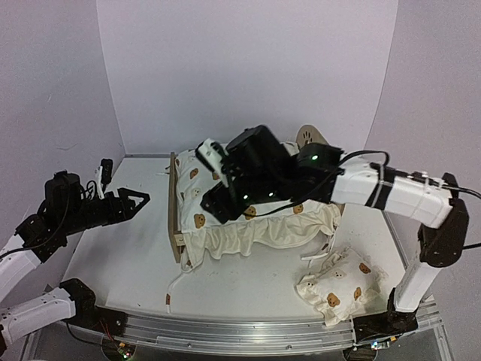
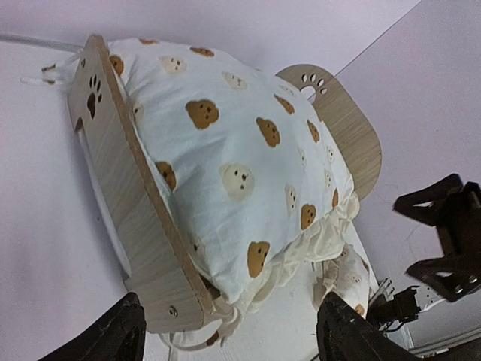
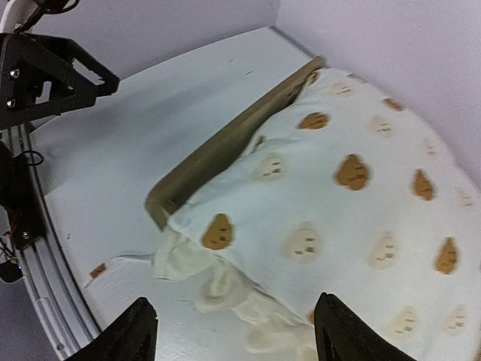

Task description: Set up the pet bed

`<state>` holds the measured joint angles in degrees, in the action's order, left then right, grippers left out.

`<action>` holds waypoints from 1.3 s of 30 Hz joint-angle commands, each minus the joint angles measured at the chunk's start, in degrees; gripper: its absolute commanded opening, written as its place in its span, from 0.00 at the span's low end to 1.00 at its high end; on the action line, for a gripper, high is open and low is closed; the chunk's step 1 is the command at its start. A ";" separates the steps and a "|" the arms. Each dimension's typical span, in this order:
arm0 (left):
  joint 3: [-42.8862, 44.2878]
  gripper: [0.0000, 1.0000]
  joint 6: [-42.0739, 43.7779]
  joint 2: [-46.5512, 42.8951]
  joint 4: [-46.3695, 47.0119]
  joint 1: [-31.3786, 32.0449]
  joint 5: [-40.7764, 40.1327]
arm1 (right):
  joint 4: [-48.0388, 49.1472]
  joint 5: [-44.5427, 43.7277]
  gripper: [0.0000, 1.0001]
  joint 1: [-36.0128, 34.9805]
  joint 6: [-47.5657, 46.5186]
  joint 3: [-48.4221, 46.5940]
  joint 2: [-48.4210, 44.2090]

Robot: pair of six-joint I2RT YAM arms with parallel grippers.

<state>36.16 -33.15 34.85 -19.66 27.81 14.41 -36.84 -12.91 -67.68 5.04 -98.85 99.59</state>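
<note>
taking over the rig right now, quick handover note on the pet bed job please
Left gripper: jaws open, empty, over the white table left of the bed.
Right gripper: jaws open, empty, above the cushion's near-left corner.
Small light-wood pet bed frame: mid-table, upright.
Done: the large cream bear-print cushion with ruffles lies in the frame.
Left, probably: the small cream bear-print pillow lies on the table by the right arm's base, not on the bed. A cushion tie trails loose on the table.
</note>
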 commanded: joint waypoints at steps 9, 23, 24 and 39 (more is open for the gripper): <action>-9.50 0.76 -9.18 -7.20 0.88 -0.12 6.12 | 21.21 16.88 0.44 -9.13 21.64 1.97 19.91; -0.53 0.76 -6.83 -12.79 -5.56 -0.08 -9.75 | 32.48 -18.51 0.48 -12.56 46.92 21.18 19.93; -0.75 0.76 -6.89 -12.48 -5.56 -0.12 -9.14 | 33.73 -18.31 0.50 -12.38 47.90 21.23 20.62; -11.25 0.73 -15.13 -12.47 -5.04 -0.06 0.40 | 54.57 -15.49 0.60 -12.12 48.13 24.98 24.01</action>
<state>26.37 -46.52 23.33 -25.71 27.81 11.49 7.60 -28.69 -79.72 54.33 -74.56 124.29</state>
